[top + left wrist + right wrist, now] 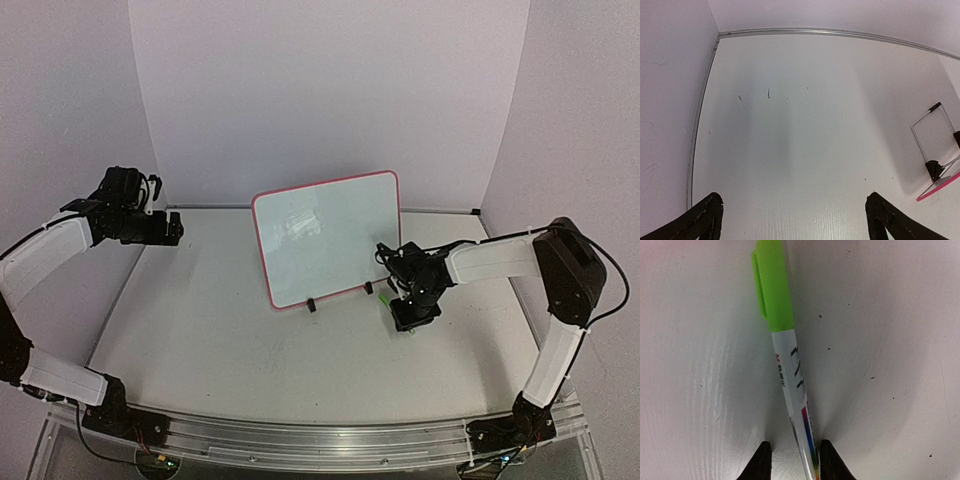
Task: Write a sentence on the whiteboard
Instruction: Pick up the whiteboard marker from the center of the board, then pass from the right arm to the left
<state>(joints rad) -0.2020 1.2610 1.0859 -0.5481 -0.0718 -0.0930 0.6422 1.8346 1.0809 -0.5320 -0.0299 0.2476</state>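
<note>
Right wrist: the narrowly spread right gripper (795, 442) is straddling a lime-capped white plastic marker (785, 365) lying lengthwise ahead, right of the pink-framed whiteboard (330, 240); left gripper (794, 196) gaping, farther.

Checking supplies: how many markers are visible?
1: a white marker with a green cap, between the jaws of the right pincer, beside the pink-framed whiteboard. Others may hide behind it.

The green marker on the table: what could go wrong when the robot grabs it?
The right gripper straddles the marker near its tail end, and it lies slanted between the fingers, so it may twist or slip. Its green cap is on, so it cannot write yet. The whiteboard stands propped close beside that arm; a bump might tip it.
</note>
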